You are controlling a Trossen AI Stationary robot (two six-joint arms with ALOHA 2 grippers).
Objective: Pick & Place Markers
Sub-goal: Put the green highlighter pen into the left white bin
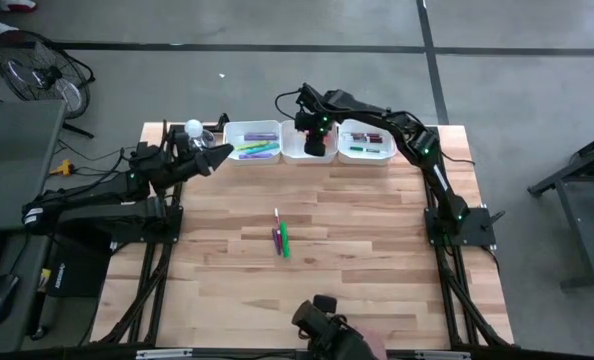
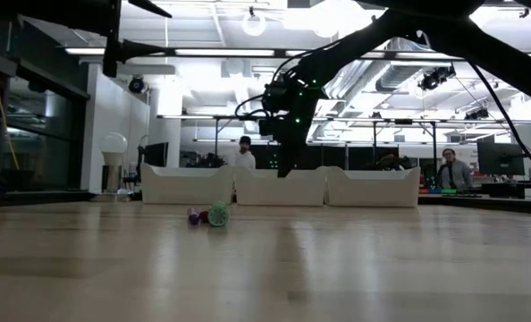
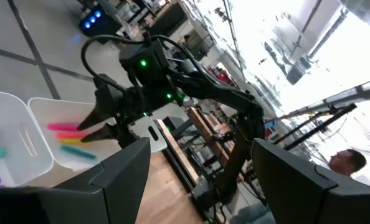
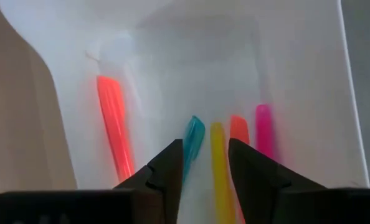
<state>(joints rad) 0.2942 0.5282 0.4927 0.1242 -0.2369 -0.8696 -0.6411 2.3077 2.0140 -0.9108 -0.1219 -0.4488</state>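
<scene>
My right end effector (image 4: 205,163) hangs parted over the middle tray (image 1: 299,150), a teal marker (image 4: 193,138) lying free below: release step. Next, fetch the markers (image 1: 281,239) on the table (image 1: 377,260).

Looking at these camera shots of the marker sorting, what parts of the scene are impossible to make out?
- High view: the middle tray contents, covered by the right tool.
- Low view: anything inside the trays, hidden by their white walls.
- High view: how many markers on the table lie in the cluster; too small and overlapping.
- Right wrist view: the lower ends of the yellow marker and teal marker, behind the tool's fingers.
</scene>
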